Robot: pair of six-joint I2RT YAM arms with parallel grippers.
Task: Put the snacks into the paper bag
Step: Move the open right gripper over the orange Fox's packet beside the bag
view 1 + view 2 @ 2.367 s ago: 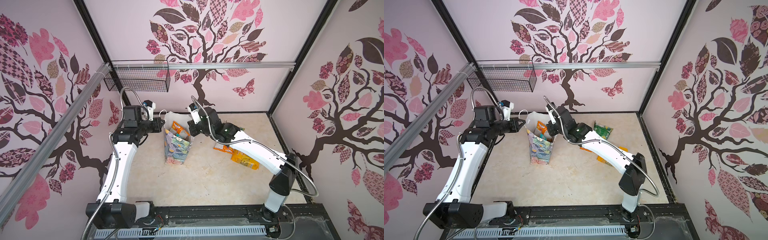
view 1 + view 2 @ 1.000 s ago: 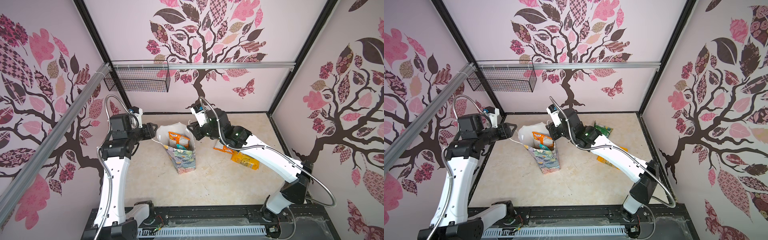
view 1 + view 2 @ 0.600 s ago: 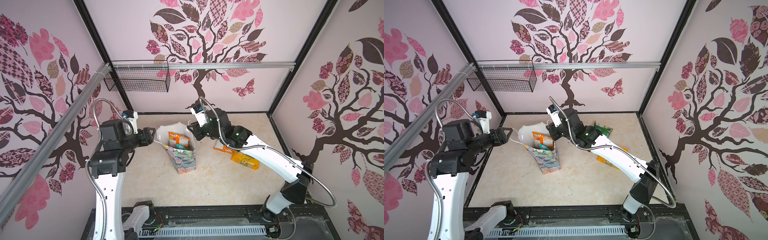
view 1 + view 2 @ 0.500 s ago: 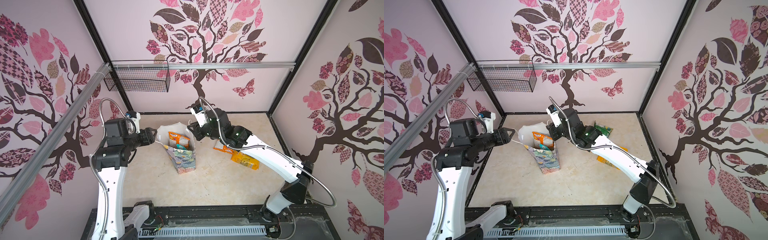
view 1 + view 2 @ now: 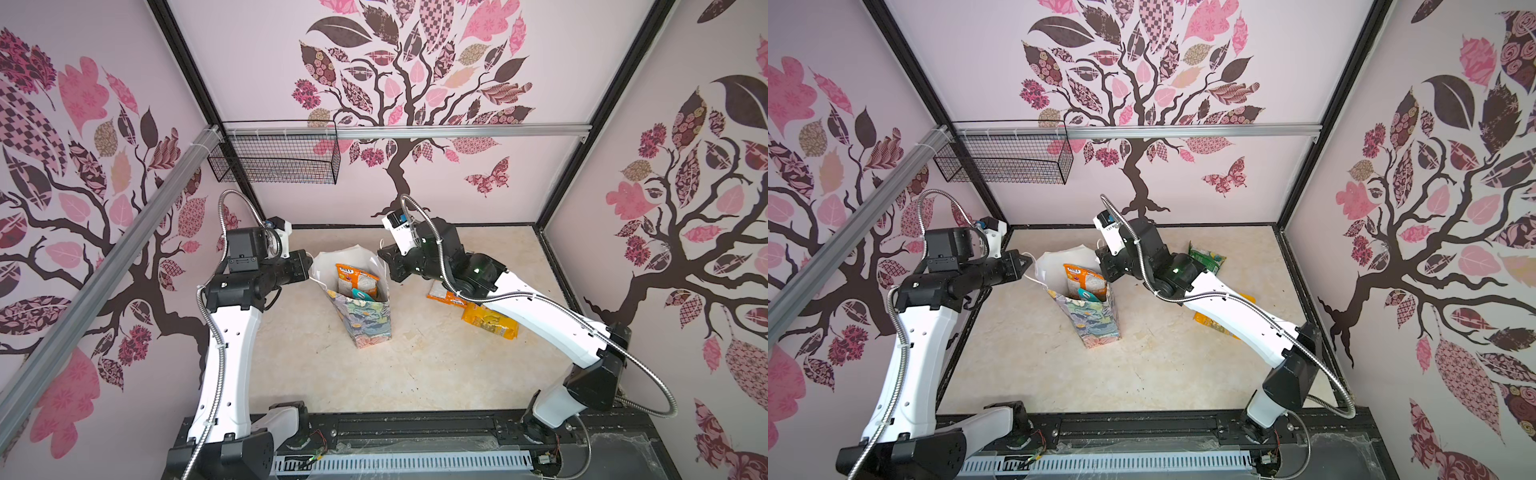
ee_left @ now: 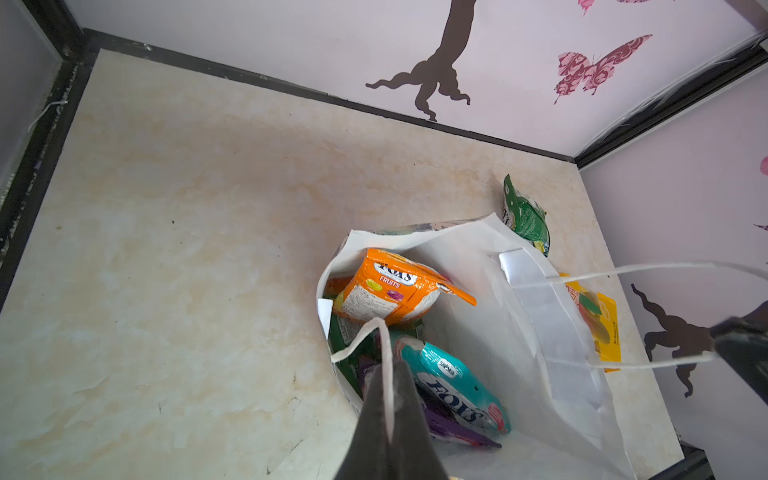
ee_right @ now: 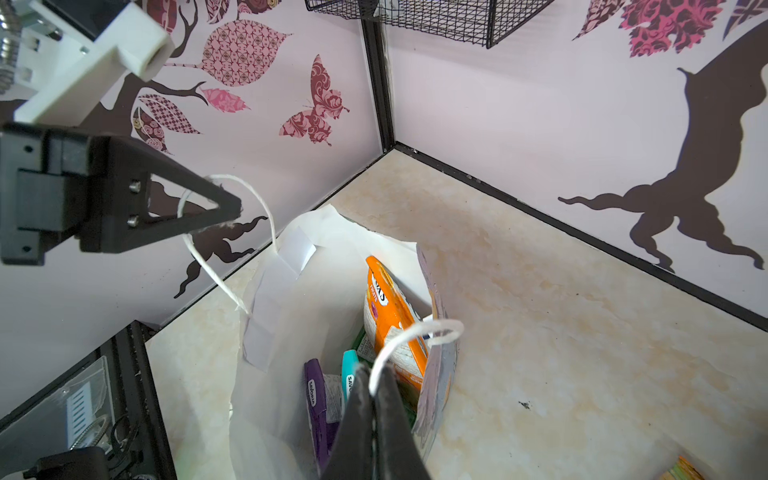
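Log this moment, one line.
left gripper shut on white cord handle | right gripper shut on other handle | floral paper bag open

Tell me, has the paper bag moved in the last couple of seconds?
Yes. In a top view the paper bag now stands farther from the back wall's black base strip, shifted toward the front and slightly right.
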